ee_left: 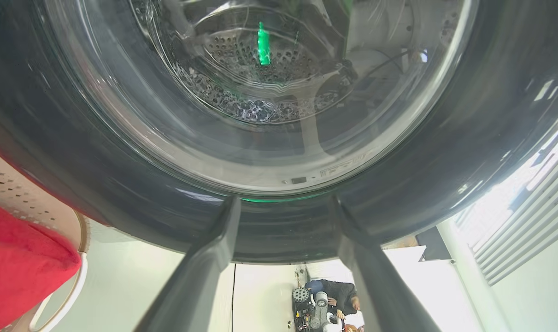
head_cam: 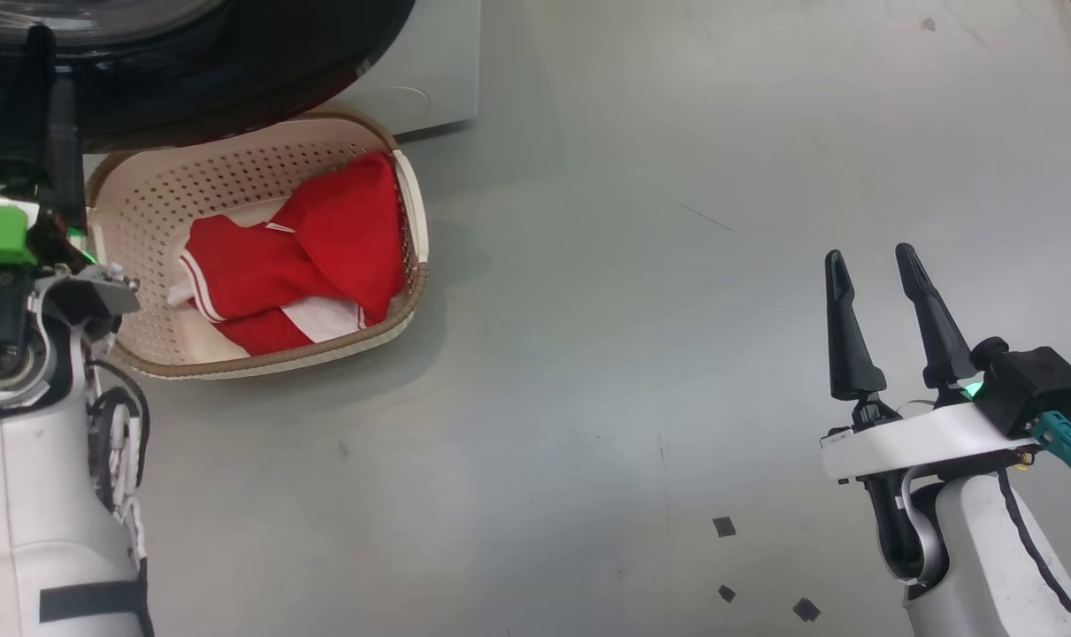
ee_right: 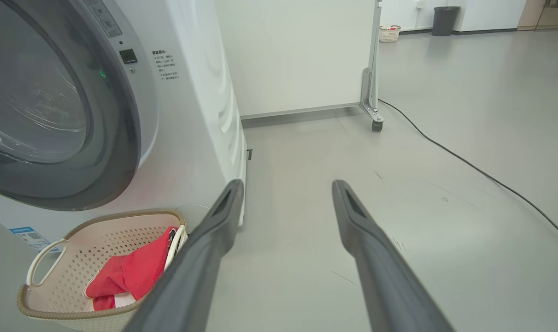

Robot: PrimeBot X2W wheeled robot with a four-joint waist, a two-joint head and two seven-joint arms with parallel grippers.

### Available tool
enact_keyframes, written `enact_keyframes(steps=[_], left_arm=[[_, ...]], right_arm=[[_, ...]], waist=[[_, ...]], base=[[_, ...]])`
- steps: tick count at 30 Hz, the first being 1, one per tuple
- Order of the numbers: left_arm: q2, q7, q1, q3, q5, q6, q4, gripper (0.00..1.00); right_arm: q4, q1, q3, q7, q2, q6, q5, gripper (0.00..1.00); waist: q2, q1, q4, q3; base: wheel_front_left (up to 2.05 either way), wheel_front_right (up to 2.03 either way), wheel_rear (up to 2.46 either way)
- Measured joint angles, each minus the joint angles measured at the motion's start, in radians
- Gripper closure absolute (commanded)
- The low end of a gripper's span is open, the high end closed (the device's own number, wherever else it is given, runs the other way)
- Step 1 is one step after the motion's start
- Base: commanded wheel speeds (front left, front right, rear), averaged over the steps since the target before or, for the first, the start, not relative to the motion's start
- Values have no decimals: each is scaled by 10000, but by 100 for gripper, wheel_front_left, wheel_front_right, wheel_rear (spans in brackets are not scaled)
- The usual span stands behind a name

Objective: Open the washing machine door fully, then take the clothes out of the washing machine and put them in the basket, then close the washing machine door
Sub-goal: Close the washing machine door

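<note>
**A:** If we begin at the far left, how does the left tool (ee_left: 284, 203) stand?

**B:** Spread, nothing between its two dark fingers (ee_left: 214, 258). Their tips are right up at the lower edge of the washing machine door (ee_left: 76, 152); I cannot tell whether they touch it.

**A:** And how does the door look?

**B:** It has a wide glossy black rim around a bulging clear glass bowl, and the perforated steel drum (ee_left: 242, 92) shows through the glass. From the right wrist it lies flat against the white front of the washing machine (ee_right: 200, 115).

**A:** Next along?

**B:** The basket (head_cam: 323, 358) is on the floor (head_cam: 632, 354), just below the door and close against the machine. It is cream with perforated sides, a brown woven-look rim and white handles.

**A:** And the clothes?

**B:** The clothes (head_cam: 323, 248) lie inside the basket, bright red, crumpled, with white striped trim. One fold leans up against the basket's right wall.

**A:** And the far right?

**B:** The right tool (head_cam: 869, 255) is over bare grey floor, well apart from the basket, fingers parted and empty.
</note>
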Motion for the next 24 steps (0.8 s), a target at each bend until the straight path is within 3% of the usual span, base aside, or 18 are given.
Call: enact_keyframes(steps=[12,24], left_arm=[[-79,-1106,2163,-424,462,0,-1421,0],[174,-2587,3811,-1756,3223,-2,-2685,0]], right_arm=[[184,210,-167,0,-207,12,-242,0],[313,668,-278,0,-382,10,-393,0]], waist=[[0,0,1176,-803],[0,0,1842,-1732]], base=[[0,0,0],[0,0,0]])
